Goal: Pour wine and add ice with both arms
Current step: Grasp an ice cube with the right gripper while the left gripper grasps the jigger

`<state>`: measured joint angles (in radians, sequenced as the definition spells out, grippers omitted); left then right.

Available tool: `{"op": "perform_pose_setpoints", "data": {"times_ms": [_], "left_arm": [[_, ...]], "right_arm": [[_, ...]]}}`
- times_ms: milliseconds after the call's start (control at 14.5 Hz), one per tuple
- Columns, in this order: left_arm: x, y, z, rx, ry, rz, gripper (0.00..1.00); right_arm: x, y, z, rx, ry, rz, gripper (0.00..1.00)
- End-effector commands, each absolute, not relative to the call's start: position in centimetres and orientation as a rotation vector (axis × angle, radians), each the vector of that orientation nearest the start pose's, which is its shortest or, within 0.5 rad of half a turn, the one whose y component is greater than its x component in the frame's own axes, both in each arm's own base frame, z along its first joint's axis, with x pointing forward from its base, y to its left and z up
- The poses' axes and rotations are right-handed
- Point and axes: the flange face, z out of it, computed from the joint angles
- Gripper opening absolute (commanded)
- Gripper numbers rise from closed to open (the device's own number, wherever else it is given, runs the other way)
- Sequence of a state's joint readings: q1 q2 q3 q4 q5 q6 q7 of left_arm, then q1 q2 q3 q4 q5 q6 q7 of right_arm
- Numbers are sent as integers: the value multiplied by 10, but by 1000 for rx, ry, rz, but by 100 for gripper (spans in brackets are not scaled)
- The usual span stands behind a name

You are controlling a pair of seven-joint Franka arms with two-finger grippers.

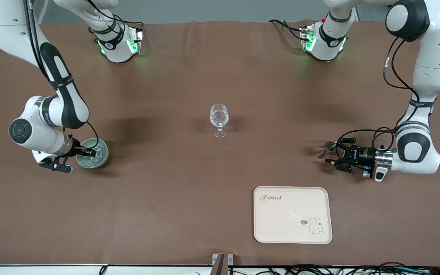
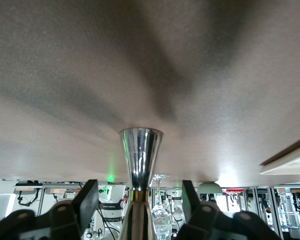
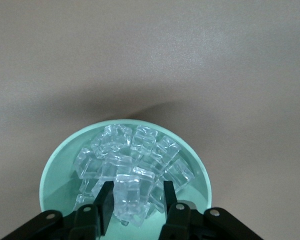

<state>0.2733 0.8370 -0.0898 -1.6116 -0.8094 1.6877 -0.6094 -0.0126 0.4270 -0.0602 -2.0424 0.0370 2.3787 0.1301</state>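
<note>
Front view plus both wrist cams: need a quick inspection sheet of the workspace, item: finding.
Surface: brown table, no spills seen.
Job's things: ice heaped in the pale green bowl at the right arm's end; stemmed glass upright mid-table; a shiny metal cup-like item at the left gripper.
Clutter: cream rabbit tray, nearer the front camera than the glass.
Grippers: right gripper in the bowl, fingers astride one cube; left gripper low, steeply tilted, fingers either side of the metal item, contact unclear.
Cables: bundle along the table's near edge.
Surroundings: lab shelving and equipment beyond the table.
</note>
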Motion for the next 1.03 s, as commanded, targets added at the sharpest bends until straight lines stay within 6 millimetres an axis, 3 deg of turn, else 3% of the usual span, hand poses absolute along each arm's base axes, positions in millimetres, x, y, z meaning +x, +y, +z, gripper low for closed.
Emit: {"op": "perform_pose_setpoints", "data": {"times_ms": [0, 482, 964], "left_arm": [[614, 42, 127, 1848, 1308, -1110, 70], [613, 39, 126, 1836, 1318, -1123, 54], [613, 36, 127, 1832, 1308, -1139, 47]], "right_arm": [[580, -38, 223, -3107, 378, 143, 41], [581, -39, 224, -3106, 385, 143, 22], [585, -40, 229, -3068, 448, 133, 1]]}}
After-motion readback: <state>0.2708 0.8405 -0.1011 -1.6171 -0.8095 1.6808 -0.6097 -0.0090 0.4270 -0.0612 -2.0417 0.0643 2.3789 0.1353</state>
